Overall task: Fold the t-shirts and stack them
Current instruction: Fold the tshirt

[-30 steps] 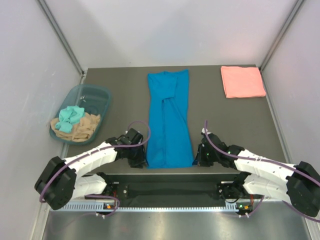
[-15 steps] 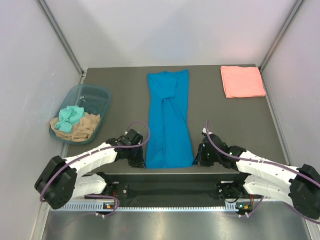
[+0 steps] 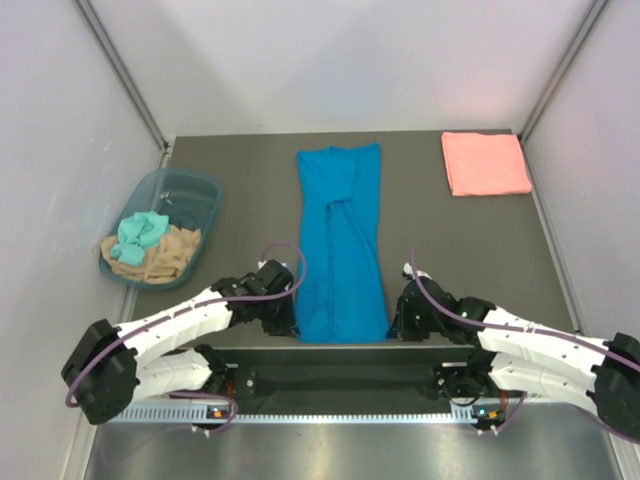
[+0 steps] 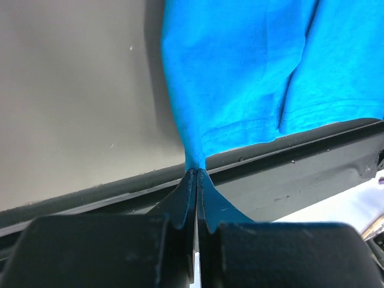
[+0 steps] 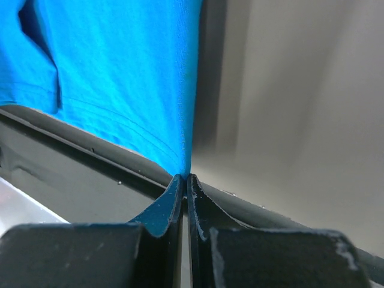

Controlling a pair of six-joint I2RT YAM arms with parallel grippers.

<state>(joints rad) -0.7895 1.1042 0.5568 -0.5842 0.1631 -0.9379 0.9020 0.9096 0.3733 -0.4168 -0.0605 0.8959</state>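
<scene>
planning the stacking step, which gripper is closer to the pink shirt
Right. The right gripper pinches the blue shirt at its near right corner, on the same side as the pink shirt; the left gripper pinches the near left corner, farther away.

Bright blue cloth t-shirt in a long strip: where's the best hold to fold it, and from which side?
Grip the bright blue cloth t-shirt at its two near hem corners, one per gripper, from the near edge of the table. The strip runs away from that edge, hem nearest it. The left gripper and right gripper are shut on those corners.
</scene>
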